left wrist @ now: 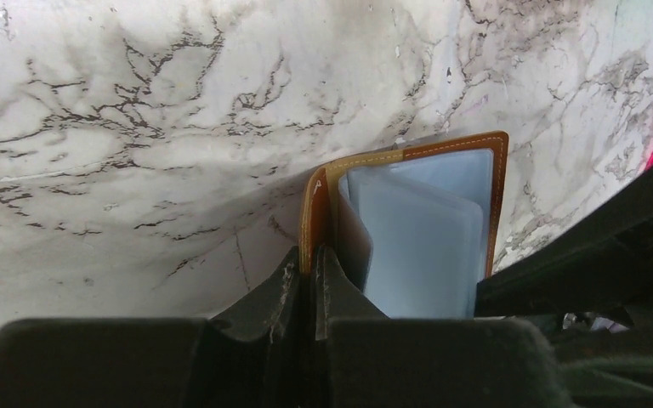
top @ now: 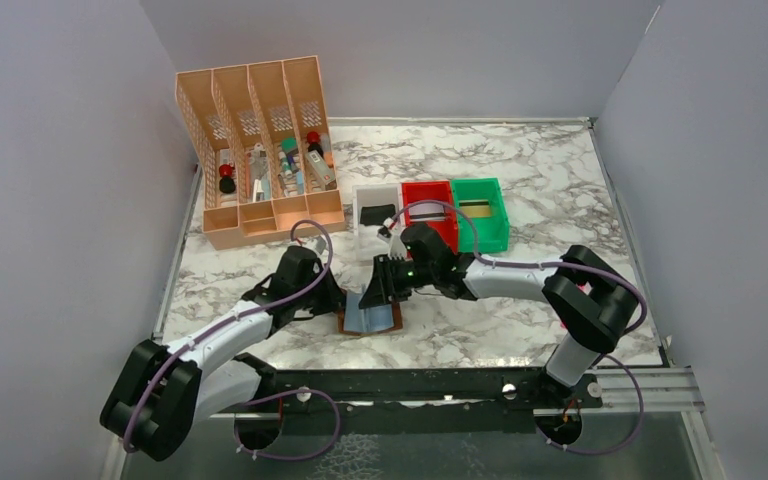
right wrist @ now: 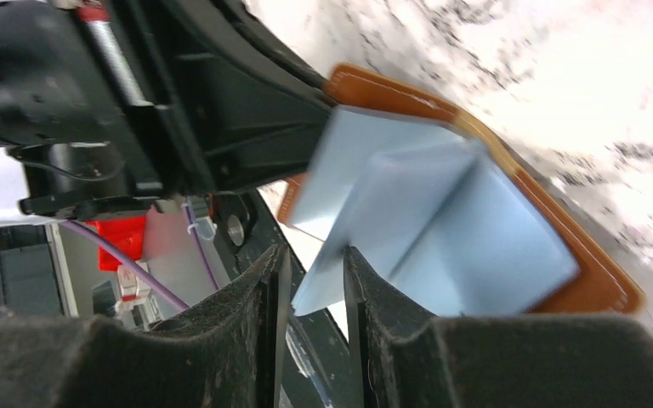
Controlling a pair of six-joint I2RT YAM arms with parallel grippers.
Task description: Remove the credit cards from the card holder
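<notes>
The brown card holder (top: 370,318) lies open on the marble table between both arms, its grey-blue clear sleeves (right wrist: 476,229) fanned upward. My left gripper (left wrist: 313,253) is shut on the holder's raised brown cover flap (left wrist: 309,217) at its left side. My right gripper (right wrist: 315,255) comes in from the right and stands open, with the corner of one grey-blue leaf (right wrist: 327,285) lying loose between its fingers. In the top view the right gripper (top: 378,290) hovers over the holder's far edge. I cannot tell the credit cards apart from the sleeves.
Behind the holder stand a white bin (top: 377,195) with a dark flat item, a red bin (top: 430,205) and a green bin (top: 480,210). A peach slotted organiser (top: 260,150) with small items sits at the back left. Grey walls enclose the table.
</notes>
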